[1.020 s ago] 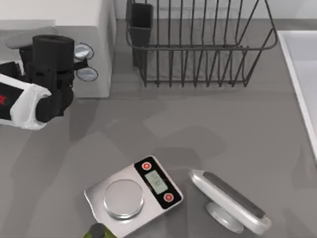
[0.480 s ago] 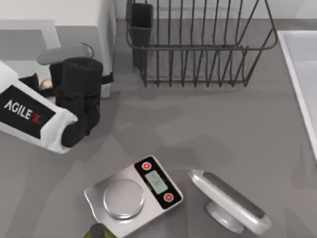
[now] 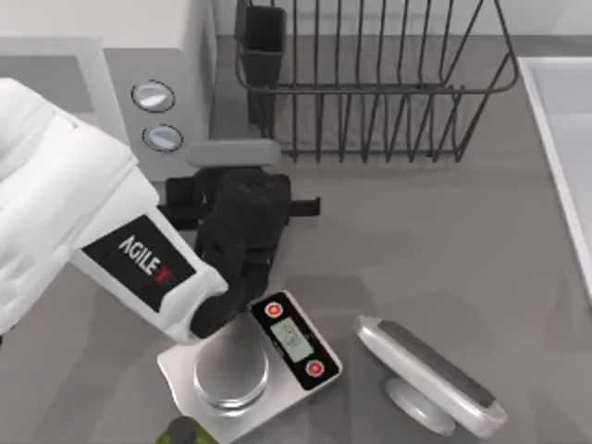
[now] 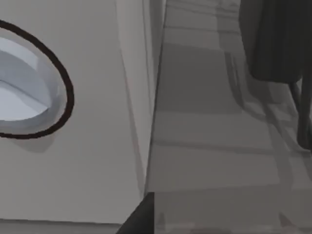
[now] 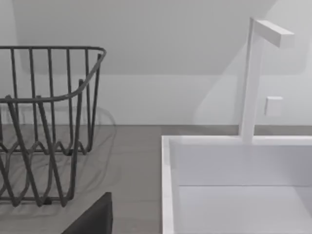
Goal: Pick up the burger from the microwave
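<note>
- Grey matte countertop [image 3: 444, 231] spanned the top view; a dark wire dish rack [image 3: 379, 83] stood at upper centre, the white sink rim [image 3: 555, 139] at right.
- Left gripper [image 3: 242, 205], a second ago up at the microwave [image 3: 102, 83] in the upper left, had swung out to centre-left, just above the silver scale [image 3: 296, 342].
- Whether its fingers were released or clenched, I could not tell; black housing hid them.
- Burger: I could not place it. A half-second back an orange speck sat by the gripper at the cavity mouth; likely carried, a guess only.
- Microwave: white, boxy, smooth; two round silver-blue dials [image 3: 154, 95] uncovered again.
- Left wrist view: a dial [image 4: 29, 90] close, glossy, dark-ringed.
- Right arm parked by the sink [image 5: 234, 185]; rack [image 5: 44, 122] beside.
</note>
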Action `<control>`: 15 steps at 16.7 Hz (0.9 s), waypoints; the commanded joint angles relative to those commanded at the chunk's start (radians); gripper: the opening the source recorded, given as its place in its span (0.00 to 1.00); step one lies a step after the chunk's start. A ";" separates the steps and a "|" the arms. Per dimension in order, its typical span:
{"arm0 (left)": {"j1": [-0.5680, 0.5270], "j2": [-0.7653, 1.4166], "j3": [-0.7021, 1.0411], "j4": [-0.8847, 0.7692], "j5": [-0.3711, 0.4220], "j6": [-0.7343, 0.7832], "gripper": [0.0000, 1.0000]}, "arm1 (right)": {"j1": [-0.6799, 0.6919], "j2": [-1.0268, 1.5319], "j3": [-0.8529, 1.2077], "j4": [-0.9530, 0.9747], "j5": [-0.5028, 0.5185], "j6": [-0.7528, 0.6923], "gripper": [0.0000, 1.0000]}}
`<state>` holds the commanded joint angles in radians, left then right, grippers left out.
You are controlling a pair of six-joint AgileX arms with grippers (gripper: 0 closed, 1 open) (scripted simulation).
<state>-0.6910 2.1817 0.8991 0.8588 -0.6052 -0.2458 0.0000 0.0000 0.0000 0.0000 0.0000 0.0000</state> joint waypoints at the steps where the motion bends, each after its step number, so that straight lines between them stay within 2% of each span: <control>1: 0.000 0.000 0.000 0.000 0.000 0.000 0.00 | 0.000 0.000 0.000 0.000 0.000 0.000 1.00; 14: 0.000 0.000 0.000 0.000 0.000 0.000 0.98 | 0.000 0.000 0.000 0.000 0.000 0.000 1.00; 15: 0.000 0.000 0.000 0.000 0.000 0.000 1.00 | 0.000 0.000 0.000 0.000 0.000 0.000 1.00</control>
<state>-0.6910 2.1817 0.8991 0.8588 -0.6052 -0.2458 0.0000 0.0000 0.0000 0.0000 0.0000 0.0000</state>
